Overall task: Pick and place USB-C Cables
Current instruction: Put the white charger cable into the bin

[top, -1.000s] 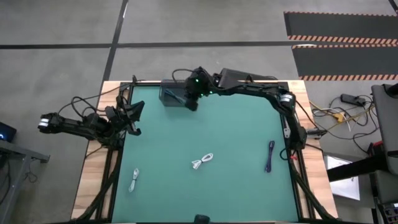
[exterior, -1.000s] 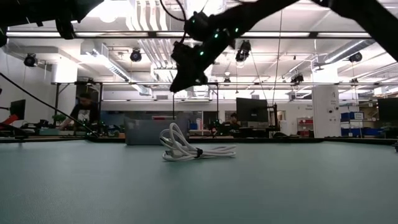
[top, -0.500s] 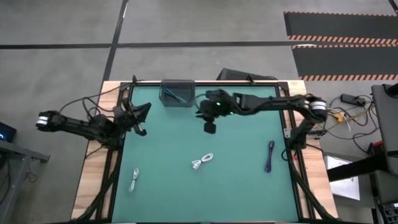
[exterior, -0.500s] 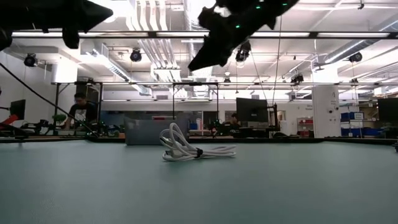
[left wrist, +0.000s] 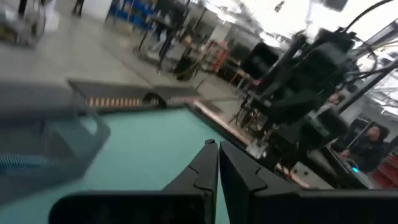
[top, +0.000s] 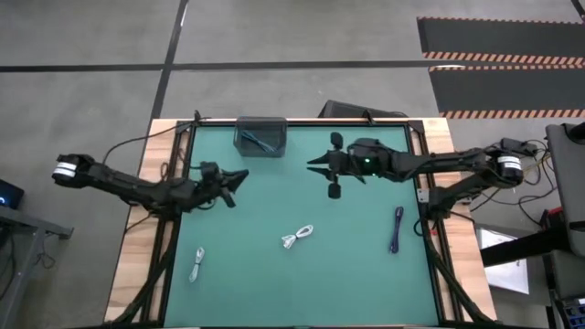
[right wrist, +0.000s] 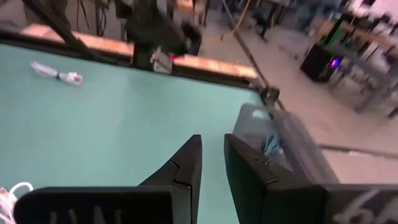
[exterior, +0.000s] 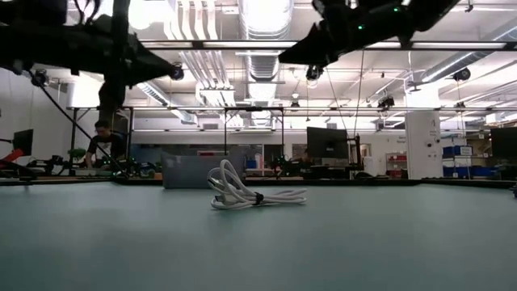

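Three cable bundles lie flat on the green mat: a white one [top: 297, 237] [exterior: 242, 194] near the middle, a pale grey one [top: 196, 265] [right wrist: 56, 73] toward the near left corner, and a dark blue-purple one [top: 397, 228] at the right. A grey-blue cable [top: 262, 140] [right wrist: 270, 146] lies inside the clear bin [top: 260, 137] at the far edge. My left gripper [top: 236, 175] [left wrist: 217, 152] hangs shut above the mat's left part. My right gripper [top: 316, 163] [right wrist: 211, 149] hovers narrowly open to the right of the bin, holding nothing.
The bin [exterior: 194, 171] [left wrist: 50, 143] stands against the mat's far edge. Wooden borders and black frame rails run around the mat [top: 356, 274]. Bare mat lies between the bundles. A person [exterior: 105, 145] sits in the room beyond the far edge.
My right gripper has drawn back from above the bin, moving toward the table's right and a little toward the near edge. My left gripper has swung in from the left edge toward the table's middle. The cables have stayed where they were.
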Controlling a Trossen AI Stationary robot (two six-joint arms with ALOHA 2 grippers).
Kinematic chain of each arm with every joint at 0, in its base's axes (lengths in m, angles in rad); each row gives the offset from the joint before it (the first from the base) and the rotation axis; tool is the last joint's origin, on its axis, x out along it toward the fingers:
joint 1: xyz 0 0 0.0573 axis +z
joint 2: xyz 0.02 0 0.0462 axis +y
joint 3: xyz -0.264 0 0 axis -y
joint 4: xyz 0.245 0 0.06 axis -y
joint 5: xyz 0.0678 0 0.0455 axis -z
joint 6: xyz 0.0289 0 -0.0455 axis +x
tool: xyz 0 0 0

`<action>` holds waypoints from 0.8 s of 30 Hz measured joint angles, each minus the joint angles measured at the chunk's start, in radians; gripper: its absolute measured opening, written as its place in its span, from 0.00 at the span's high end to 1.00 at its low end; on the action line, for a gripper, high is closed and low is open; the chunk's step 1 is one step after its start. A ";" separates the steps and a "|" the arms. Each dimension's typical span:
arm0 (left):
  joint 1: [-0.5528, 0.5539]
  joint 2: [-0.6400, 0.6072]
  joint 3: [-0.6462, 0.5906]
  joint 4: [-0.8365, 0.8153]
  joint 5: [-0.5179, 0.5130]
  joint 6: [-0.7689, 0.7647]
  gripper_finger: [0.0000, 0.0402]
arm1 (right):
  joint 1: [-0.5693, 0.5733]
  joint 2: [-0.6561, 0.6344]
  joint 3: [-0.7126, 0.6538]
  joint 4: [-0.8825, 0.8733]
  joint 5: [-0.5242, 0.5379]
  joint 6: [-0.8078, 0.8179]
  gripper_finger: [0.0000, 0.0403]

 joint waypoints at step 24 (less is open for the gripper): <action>0.000 0.515 0.623 -0.790 0.371 -0.166 1.00 | 0.000 -0.206 -0.167 0.091 -0.004 -0.078 0.85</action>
